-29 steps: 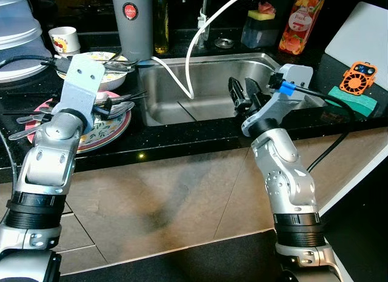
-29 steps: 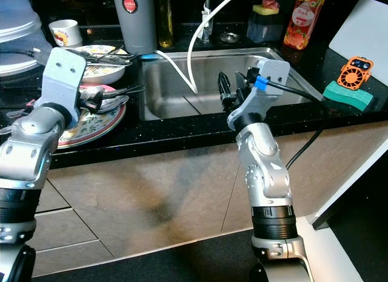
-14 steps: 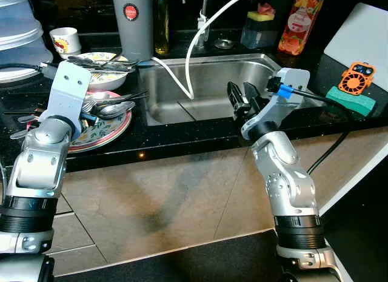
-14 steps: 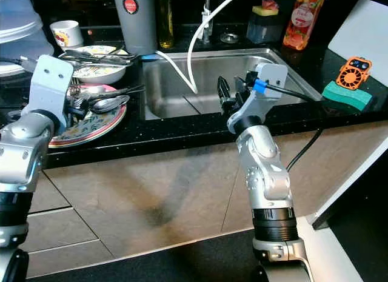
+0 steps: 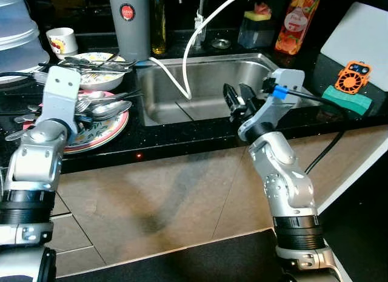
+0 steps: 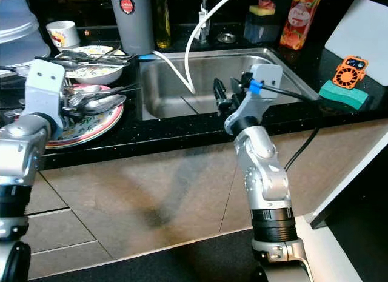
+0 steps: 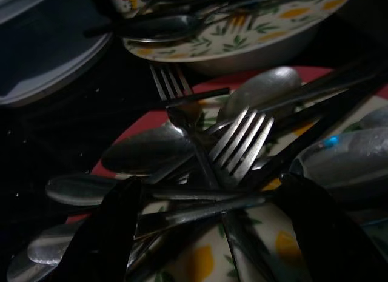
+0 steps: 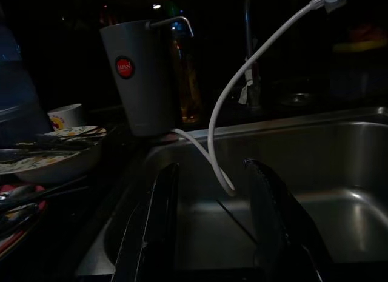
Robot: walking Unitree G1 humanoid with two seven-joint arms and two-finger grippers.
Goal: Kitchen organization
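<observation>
Black speckled bench (image 5: 182,133) with a stainless sink (image 5: 206,88) set into it, above tan cabinet fronts. A white hose (image 5: 194,42) curves from the tap area down into the basin.

Left of the sink: a stack of translucent containers (image 5: 18,33) at the far edge; a tall grey canister (image 5: 128,21) with a red round label, and a dark bottle (image 5: 159,21) just beside it; a patterned bowl (image 5: 97,73) loaded with cutlery; nearer the bench edge, a red-rimmed plate (image 5: 100,127) with lemon pattern, carrying a heap of forks and spoons (image 7: 230,148). A small white cup (image 5: 62,39) stands behind the bowl.

Right of the sink: a white board (image 5: 357,36) leaning at the corner; a green sponge (image 5: 347,100) with an orange mini fan (image 5: 353,77) resting against it; a juice bottle (image 5: 292,21) and a sponge holder (image 5: 254,27) behind the basin.

Left hand (image 7: 206,227): poised low over the plate, its two black fingers (image 7: 103,233) spread wide on either side of the piled cutlery, nothing gripped; a spoon handle and a fork stem cross between the fingertips.

Right hand (image 5: 237,100): held over the front rim of the sink, fingers (image 8: 154,227) parted moderately and empty, pointing toward the basin.
</observation>
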